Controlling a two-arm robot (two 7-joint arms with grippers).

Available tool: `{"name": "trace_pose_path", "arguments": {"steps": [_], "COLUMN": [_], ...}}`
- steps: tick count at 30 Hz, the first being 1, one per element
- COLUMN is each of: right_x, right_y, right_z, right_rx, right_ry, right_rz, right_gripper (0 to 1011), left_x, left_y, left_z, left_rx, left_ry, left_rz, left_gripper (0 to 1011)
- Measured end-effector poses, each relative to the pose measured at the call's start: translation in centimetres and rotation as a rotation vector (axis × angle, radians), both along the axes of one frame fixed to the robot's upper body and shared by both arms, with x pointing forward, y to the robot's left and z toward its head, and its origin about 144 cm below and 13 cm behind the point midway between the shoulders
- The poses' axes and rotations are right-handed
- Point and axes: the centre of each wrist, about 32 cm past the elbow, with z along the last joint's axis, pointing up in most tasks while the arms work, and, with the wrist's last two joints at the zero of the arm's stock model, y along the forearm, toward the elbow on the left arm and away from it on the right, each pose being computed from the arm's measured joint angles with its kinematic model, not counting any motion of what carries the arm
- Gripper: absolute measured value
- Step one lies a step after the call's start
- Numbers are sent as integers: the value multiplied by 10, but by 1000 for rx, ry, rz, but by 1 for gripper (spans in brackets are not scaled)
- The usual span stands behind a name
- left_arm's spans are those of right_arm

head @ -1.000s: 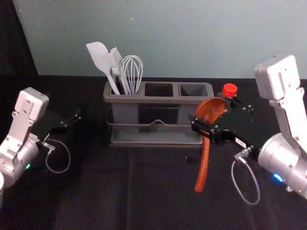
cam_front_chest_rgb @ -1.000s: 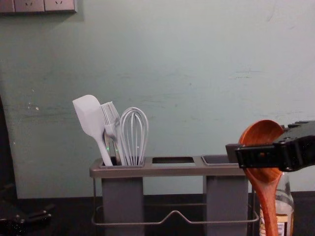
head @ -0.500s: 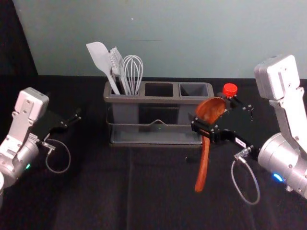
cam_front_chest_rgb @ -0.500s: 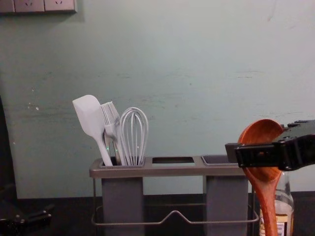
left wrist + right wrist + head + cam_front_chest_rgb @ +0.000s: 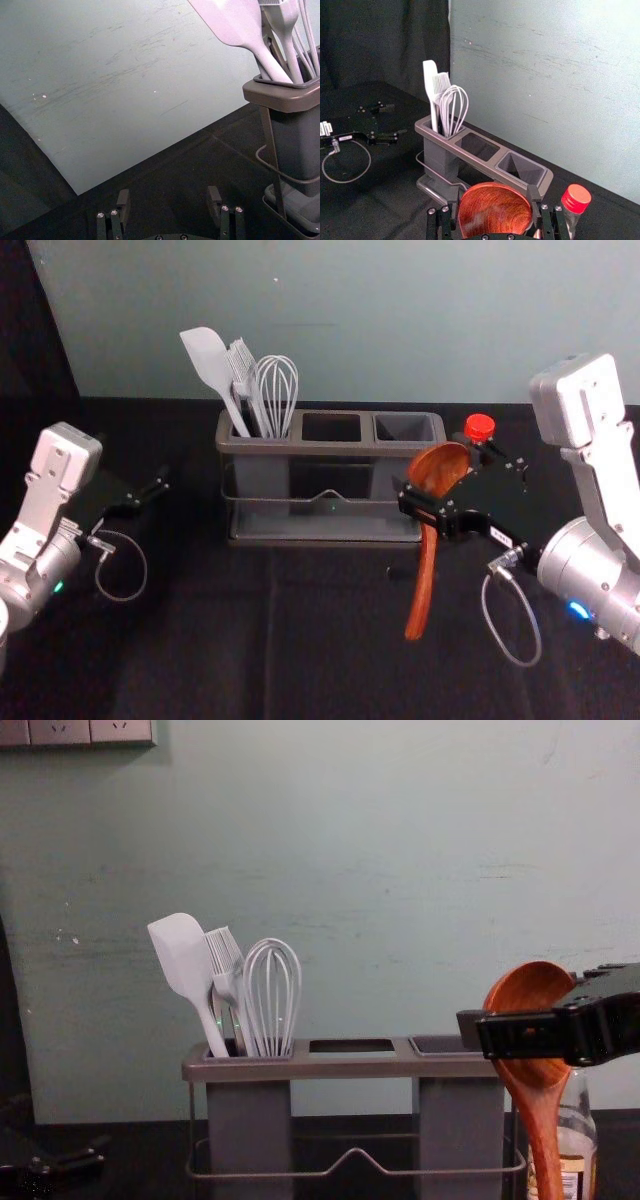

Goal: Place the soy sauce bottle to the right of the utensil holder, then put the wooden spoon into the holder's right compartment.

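Soy sauce bottle (image 5: pixel 480 427) stood right of the utensil holder (image 5: pixel 330 449), so step two imo: right tool (image 5: pixel 493 200), just beside, had the wooden spoon (image 5: pixel 422 590) clamped, needed raising over the right compartment (image 5: pixel 404 428). Left tool (image 5: pixel 168 196) idled far left, apart.

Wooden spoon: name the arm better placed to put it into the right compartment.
Right, likely: the right gripper holds the wooden spoon near that compartment; the left gripper, open, is left of the utensil holder.

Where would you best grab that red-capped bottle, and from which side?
The bottle is probably best gripped around its upright body, from the robot's right: the utensil holder stands close on its left, and the wooden spoon hangs in front.
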Motion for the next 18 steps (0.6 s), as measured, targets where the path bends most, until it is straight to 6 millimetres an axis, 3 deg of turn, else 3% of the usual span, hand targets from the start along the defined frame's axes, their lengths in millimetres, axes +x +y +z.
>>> {"name": "trace_pose_path", "arguments": {"steps": [7,18], "right_x": [-2,-5], "right_y": [-4,-12], "right_z": [5,30], "right_rx": [-7,-27], "right_ry": [-65,-314], "right_rz": [9,38], "right_gripper": [842,842], "left_x": [0,0], "left_y": [0,0], "left_z": [0,0], "left_rx": [0,0], "left_ry": [0,0], "left_rz": [0,0], "left_gripper": [1005,1005]}}
